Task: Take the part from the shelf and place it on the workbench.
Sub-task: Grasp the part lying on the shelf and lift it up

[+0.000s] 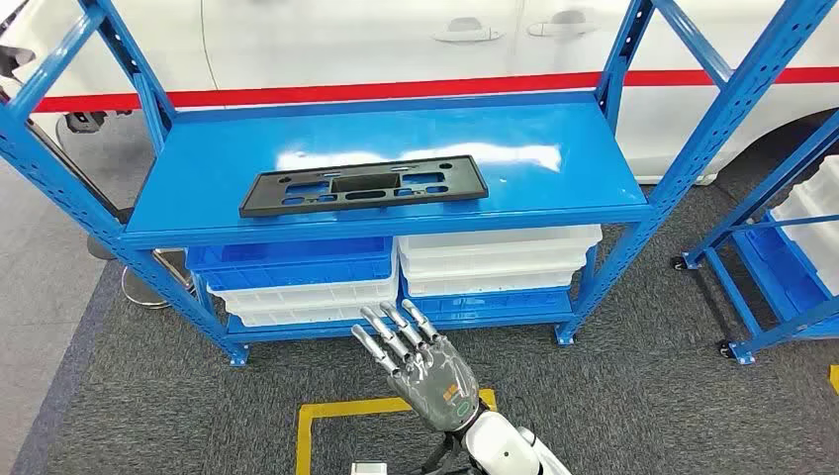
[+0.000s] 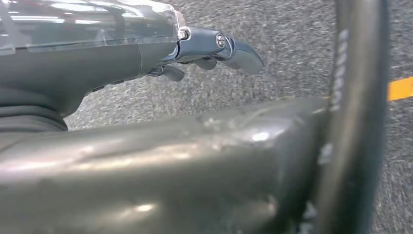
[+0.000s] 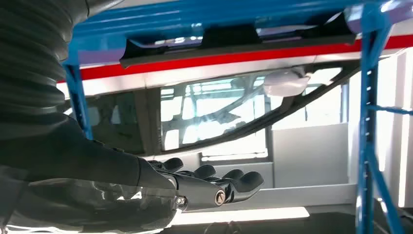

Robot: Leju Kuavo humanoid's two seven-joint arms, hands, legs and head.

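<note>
Black plastic part (image 1: 364,186) lies flat on the top shelf (image 1: 554,188) of the blue rack, near its front edge, untouched. Right hand (image 1: 420,364) is raised in front of the rack below shelf level, fingers spread, holding nothing, well apart from the part. Left hand (image 2: 214,48) hangs over grey carpet (image 2: 292,48), fingers loosely extended, nothing in it. White and blue bins (image 1: 495,262) sit on the lower shelf. White car (image 1: 396,40) with red stripe behind. No readable writing.

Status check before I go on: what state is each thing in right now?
Black part: flat on the blue shelf, untouched.
Right hand: raised before the shelf, fingers apart, empty.
Left hand: hanging over the floor, holding nothing.
Bins: stacked under the shelf.
</note>
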